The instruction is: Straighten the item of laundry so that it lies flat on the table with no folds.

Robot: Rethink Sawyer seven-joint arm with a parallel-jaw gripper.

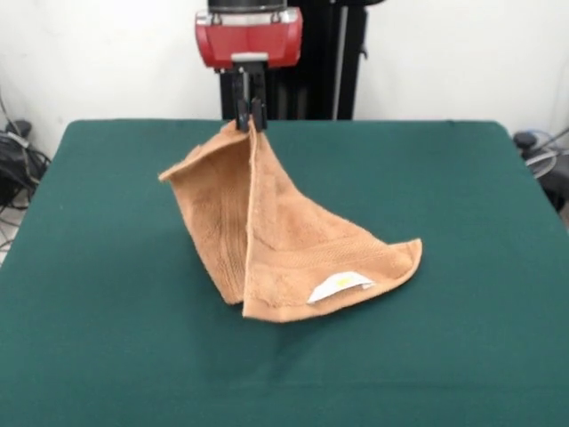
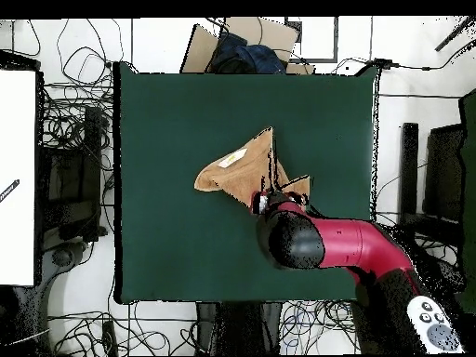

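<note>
Nearest the front camera we saw the towel's (image 1: pixel 284 249) lower hem resting on the table (image 1: pixel 107 338), with a small white label (image 1: pixel 340 286) lying on the fabric just above that hem. From there the cloth rose in a tent-like peak to the gripper (image 1: pixel 249 116), whose two dark fingers were pinched together on the topmost corner, holding it up off the table. Below the grip the towel fell in two panels: one folded flap hanging toward the picture's left, and a broader sheet sloping down to the right, where a woven band ran close to the edge.

In the overhead view we could not see the fingers at all, since the red and black arm (image 2: pixel 344 244) covered them and part of the cloth. What that view did show us was the towel's (image 2: pixel 244 169) outline as a ragged pointed shape near the middle of the table (image 2: pixel 167 251), well away from every edge. We saw the label as a clear white patch there, and the lift of the cloth was plain only from the front.
</note>
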